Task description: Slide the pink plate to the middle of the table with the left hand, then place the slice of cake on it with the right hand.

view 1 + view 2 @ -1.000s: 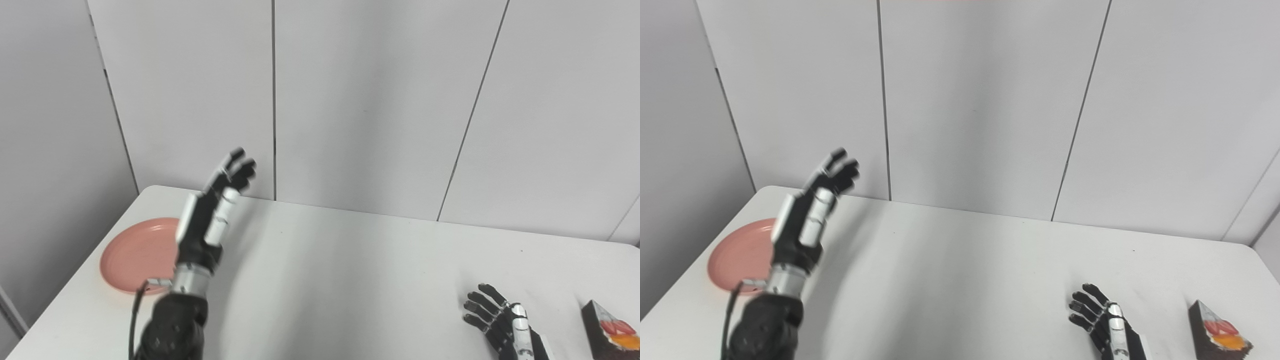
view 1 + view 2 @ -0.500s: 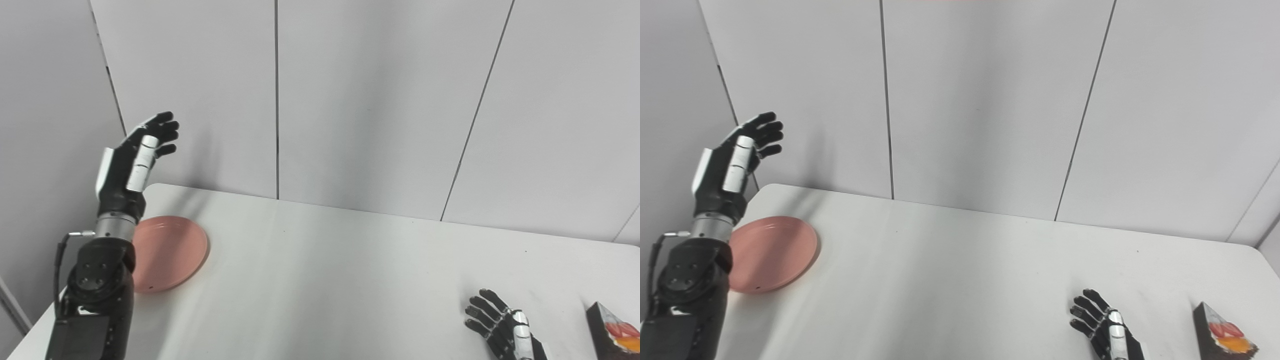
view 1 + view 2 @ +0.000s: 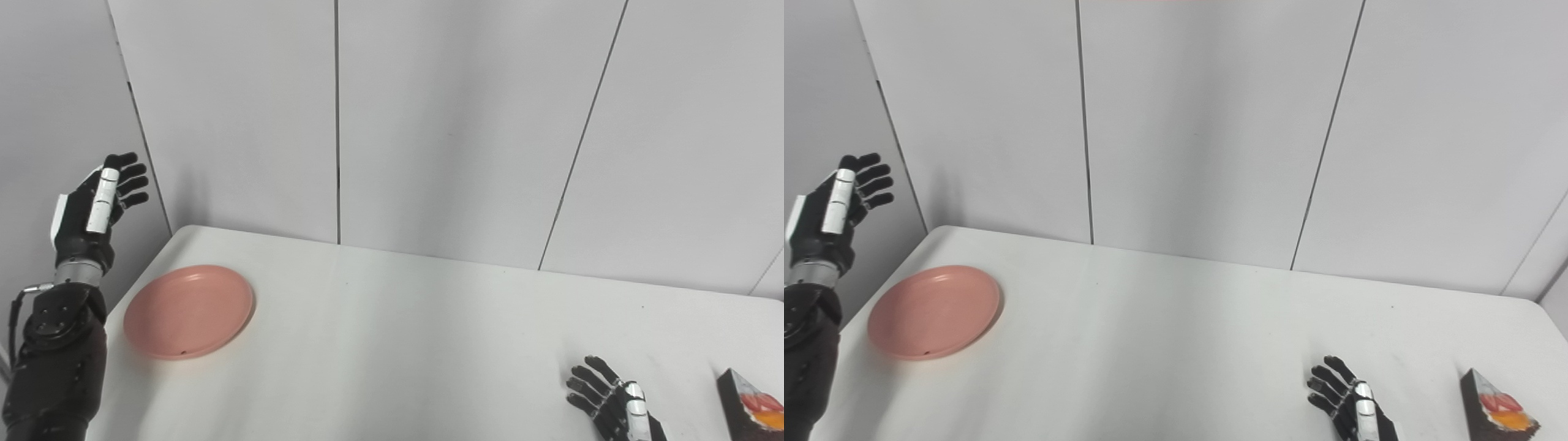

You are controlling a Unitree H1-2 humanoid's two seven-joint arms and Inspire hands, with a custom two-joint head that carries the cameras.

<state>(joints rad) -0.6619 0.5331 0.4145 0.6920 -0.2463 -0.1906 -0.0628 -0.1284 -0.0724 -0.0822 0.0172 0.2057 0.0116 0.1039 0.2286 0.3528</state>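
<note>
Left eye view: the robot's black-and-white left hand (image 3: 92, 211) is now raised at the far left of the frame, fingers spread and holding nothing, w/ its arm coming up from the lower left corner. It is swinging leftward; 1 s ago it was in front of the round flat pink plate (image 3: 188, 310), so the plate is now fully uncovered. The plate itself is sitting where it was, at the left side of the white tabletop (image 3: 398, 343), not touched. Judging from this, the hand is moving round to the plate's outer side to push it; the slide isn't started yet.

Right eye view: the black-and-white right hand (image 3: 1350, 407) is resting at lower right, fingers spread, empty, as before. The dark wedge-shaped cake slice w/ red and orange topping (image 3: 1494, 413) is lying just right of it, apart from it.

Count: 1 plate, 1 cake slice, 2 hands, 1 table.
</note>
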